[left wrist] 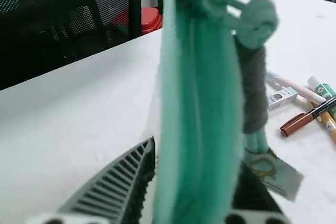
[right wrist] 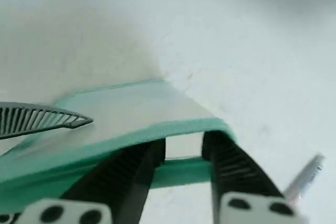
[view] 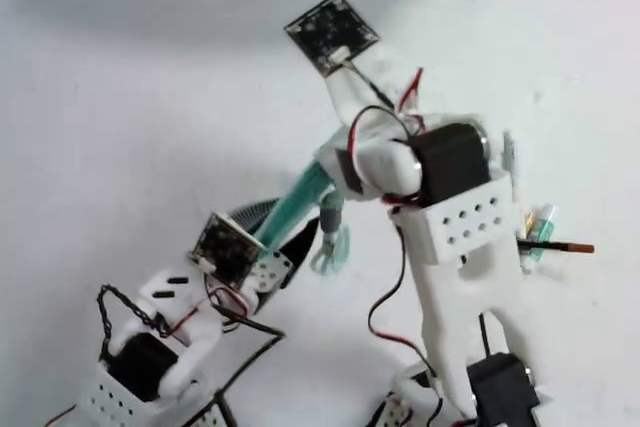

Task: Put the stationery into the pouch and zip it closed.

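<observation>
You have the white table (view: pixel 120 97) under both arms. The flat mint-green fabric pouch (left wrist: pixel 197 129) is held between the two grippers, standing on its edge. Your left gripper (left wrist: pixel 195 156) is closed on the pouch, and the cloth fills the gap between the jaws. Your right gripper (right wrist: pixel 184 145) is partly open at the other end, with a green band of the pouch crossing the gap. The small heap of pens and markers (view: pixel 545 237) lies on the table beside the right arm, well apart from the pouch. A grey cord with a green tassel (view: pixel 330 247) hangs from the pouch.
</observation>
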`<move>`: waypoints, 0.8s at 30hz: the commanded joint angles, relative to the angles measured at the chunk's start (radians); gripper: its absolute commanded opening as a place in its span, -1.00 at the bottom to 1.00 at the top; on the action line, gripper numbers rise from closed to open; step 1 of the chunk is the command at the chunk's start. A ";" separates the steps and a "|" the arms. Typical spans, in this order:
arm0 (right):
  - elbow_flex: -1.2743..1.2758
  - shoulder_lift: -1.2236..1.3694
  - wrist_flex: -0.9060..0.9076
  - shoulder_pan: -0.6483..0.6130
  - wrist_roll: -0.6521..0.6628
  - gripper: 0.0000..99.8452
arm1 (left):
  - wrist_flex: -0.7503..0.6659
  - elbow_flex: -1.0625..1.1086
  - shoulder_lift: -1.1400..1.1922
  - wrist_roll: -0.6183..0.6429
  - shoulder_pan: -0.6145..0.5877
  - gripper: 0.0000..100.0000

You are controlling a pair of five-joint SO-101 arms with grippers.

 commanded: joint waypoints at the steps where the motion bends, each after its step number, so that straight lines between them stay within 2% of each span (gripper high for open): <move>1: 0.055 0.028 0.013 -0.079 0.029 -0.20 | 0.000 -0.052 -0.007 0.021 -0.031 -0.62; 4: 0.106 0.027 0.015 -0.154 0.103 -0.20 | -0.006 -0.046 -0.007 0.021 -0.036 -0.62; 6: 0.158 0.021 0.015 -0.199 0.210 -0.20 | -0.008 -0.046 -0.007 0.021 -0.036 -0.63; 9: 0.201 -0.031 0.012 -0.205 0.338 -0.20 | -0.006 -0.046 -0.007 0.008 -0.036 -0.63; 14: 0.218 -0.151 0.012 -0.205 0.361 -0.20 | -0.008 -0.044 -0.007 -0.015 -0.036 -0.63; 18: 0.287 -0.225 0.012 -0.268 0.408 -0.20 | -0.008 -0.044 -0.007 -0.018 -0.036 -0.64; 21: 0.338 -0.243 0.010 -0.278 0.459 -0.20 | -0.009 -0.044 -0.007 -0.021 -0.036 -0.76; 24: 0.322 -0.249 0.008 -0.225 0.465 -0.20 | -0.034 -0.043 -0.007 -0.025 -0.030 -0.94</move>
